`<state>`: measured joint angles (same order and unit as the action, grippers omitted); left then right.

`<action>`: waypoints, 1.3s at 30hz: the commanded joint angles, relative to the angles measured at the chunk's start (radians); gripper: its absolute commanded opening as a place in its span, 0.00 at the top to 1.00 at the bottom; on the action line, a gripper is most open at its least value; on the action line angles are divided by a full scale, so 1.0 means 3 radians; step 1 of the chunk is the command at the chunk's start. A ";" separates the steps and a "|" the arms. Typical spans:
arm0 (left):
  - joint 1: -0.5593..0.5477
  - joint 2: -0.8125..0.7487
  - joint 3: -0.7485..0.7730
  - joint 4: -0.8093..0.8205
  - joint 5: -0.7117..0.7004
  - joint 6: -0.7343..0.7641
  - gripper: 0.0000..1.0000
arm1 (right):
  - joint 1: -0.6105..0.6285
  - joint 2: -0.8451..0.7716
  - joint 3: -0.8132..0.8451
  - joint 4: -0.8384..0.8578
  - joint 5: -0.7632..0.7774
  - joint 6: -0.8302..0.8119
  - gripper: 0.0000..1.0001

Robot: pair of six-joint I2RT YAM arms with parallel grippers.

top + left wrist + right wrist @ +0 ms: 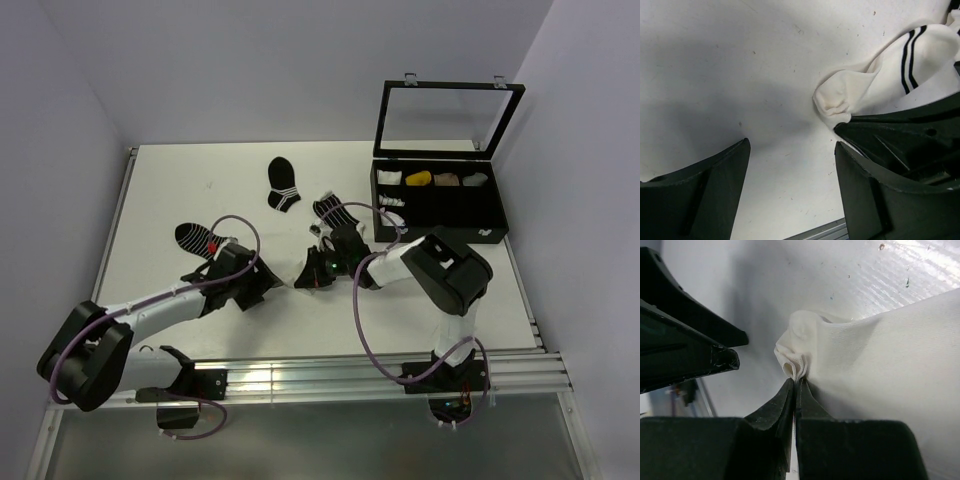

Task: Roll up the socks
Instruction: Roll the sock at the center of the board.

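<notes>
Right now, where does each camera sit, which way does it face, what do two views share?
Top external: above, behind left arm and right arm, looking down on the white table and black compartment box.
Left wrist: on the left arm, facing down past its open left tool at the white black-striped fabric sock.
Right wrist: low over the table, behind the right tool shut on that sock.
Shared: both wrists see the sock.

White table (180, 180), striped socks (330, 210), white sock (875, 80) perhaps bunched, black case (430, 228)
</notes>
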<state>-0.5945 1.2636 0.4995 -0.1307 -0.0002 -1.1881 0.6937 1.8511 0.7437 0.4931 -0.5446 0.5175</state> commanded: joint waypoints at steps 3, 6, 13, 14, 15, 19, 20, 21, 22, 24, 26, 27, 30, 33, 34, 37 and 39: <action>-0.0012 0.0031 -0.0136 0.0230 -0.0092 -0.0023 0.26 | -0.0180 0.0282 -0.0019 0.0376 -0.0644 0.0499 1.00; -0.0012 0.0164 -0.0106 0.0277 -0.0061 -0.0018 0.29 | -0.0231 0.0349 -0.0040 0.0351 -0.0598 0.0561 1.00; -0.0012 0.0446 -0.0060 0.0405 -0.0030 0.0003 0.34 | -0.0333 0.0446 -0.0106 0.0330 -0.0562 0.0760 1.00; -0.0012 0.0471 -0.0049 0.0400 -0.0030 0.0003 0.35 | -0.0349 0.0461 -0.0127 0.0361 -0.0568 0.0780 1.00; -0.0012 0.0522 -0.0029 0.0405 -0.0030 0.0018 0.35 | -0.0369 0.0497 -0.0132 0.0381 -0.0588 0.0821 1.00; -0.0018 0.0604 0.0007 0.0405 0.0041 0.0049 0.38 | -0.0420 0.0574 -0.0137 0.0397 -0.0603 0.0888 1.00; -0.0018 0.0610 0.0002 0.0405 0.0047 0.0054 0.39 | -0.0431 0.0589 -0.0132 0.0392 -0.0608 0.0898 1.00; -0.0018 0.0610 -0.0003 0.0405 0.0047 0.0054 0.40 | -0.0436 0.0615 -0.0132 0.0397 -0.0609 0.0918 0.99; -0.0023 0.0610 -0.0008 0.0405 0.0052 0.0059 0.40 | -0.0446 0.0635 -0.0127 0.0392 -0.0629 0.0924 0.99; -0.0023 0.0620 -0.0029 0.0405 0.0057 0.0059 0.41 | -0.0451 0.0671 -0.0117 0.0397 -0.0634 0.0964 0.99; -0.0028 0.0661 -0.0024 0.0405 0.0082 0.0069 0.41 | -0.0461 0.0692 -0.0112 0.0407 -0.0639 0.0985 0.99; -0.0033 0.0676 -0.0019 0.0405 0.0082 0.0079 0.42 | -0.0461 0.0712 -0.0112 0.0387 -0.0624 0.1000 0.99; -0.0043 0.0727 -0.0003 0.0405 0.0077 0.0079 0.43 | -0.0482 0.0738 -0.0101 0.0336 -0.0609 0.1011 0.98; -0.0043 0.0794 0.0027 0.0405 0.0082 0.0100 0.45 | -0.0482 0.0753 -0.0091 0.0284 -0.0578 0.1016 0.98; -0.0053 0.0804 0.0037 0.0405 0.0077 0.0100 0.45 | -0.0487 0.0753 -0.0086 0.0249 -0.0568 0.1016 0.98; -0.0063 0.0891 0.0058 0.0405 0.0082 0.0120 0.49 | -0.0492 0.0768 -0.0081 0.0223 -0.0557 0.1026 0.97; -0.0069 0.0962 0.0073 0.0405 0.0103 0.0125 0.51 | -0.0497 0.0779 -0.0071 0.0207 -0.0542 0.1011 0.96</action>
<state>-0.6041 1.4830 0.5476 0.1303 0.0563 -1.1938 0.5655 2.0205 0.7361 0.6991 -0.8177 0.8612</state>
